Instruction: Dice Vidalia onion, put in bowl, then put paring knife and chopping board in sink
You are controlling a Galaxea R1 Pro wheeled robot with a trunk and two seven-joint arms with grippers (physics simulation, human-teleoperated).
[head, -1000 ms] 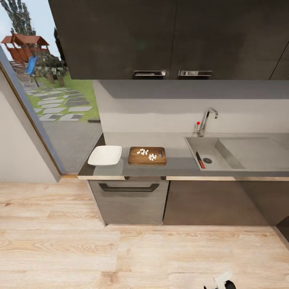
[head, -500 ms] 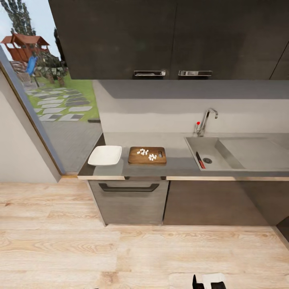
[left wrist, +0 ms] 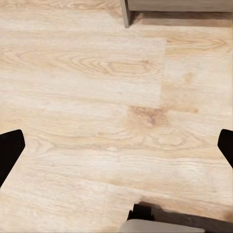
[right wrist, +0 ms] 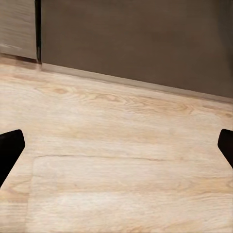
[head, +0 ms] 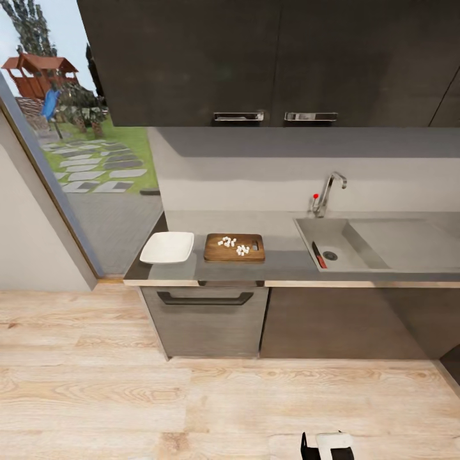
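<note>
Going left to right in the head view: a big window [head: 64, 128] is taking up the upper left of the frame, showing a lawn, stepping stones and a red playhouse outside. Right of it, the countertop [head: 281, 262] is running across the middle of the frame toward the right edge, under dark wall cabinets [head: 268, 57].

At the counter's left end the bowl [head: 167, 247] is sitting white and looking empty. Just beside it, apart by a small gap, the chopping board [head: 234, 248] is lying flat with the diced onion [head: 234, 245] sitting on top in two little clusters of white cubes. So the onion is on the board, not in the bowl.

Further right, the sink [head: 338, 246] is sitting in the counter with its tap [head: 329, 191] and red knob behind it. The paring knife [head: 319, 255] is lying in the basin along the left wall, just beside the drain.

Down at the bottom edge, right of centre, a black and white piece of the robot is poking into the frame; can't tell which part.

Both wrist views are looking at the light wood floor [left wrist: 97, 97]. The left gripper [left wrist: 116, 150] is holding its fingers spread wide at the two side edges with nothing between them. The right gripper [right wrist: 116, 150] is doing the same, gaping wide and empty, with the dark cabinet fronts [right wrist: 136, 43] ahead of it.
</note>
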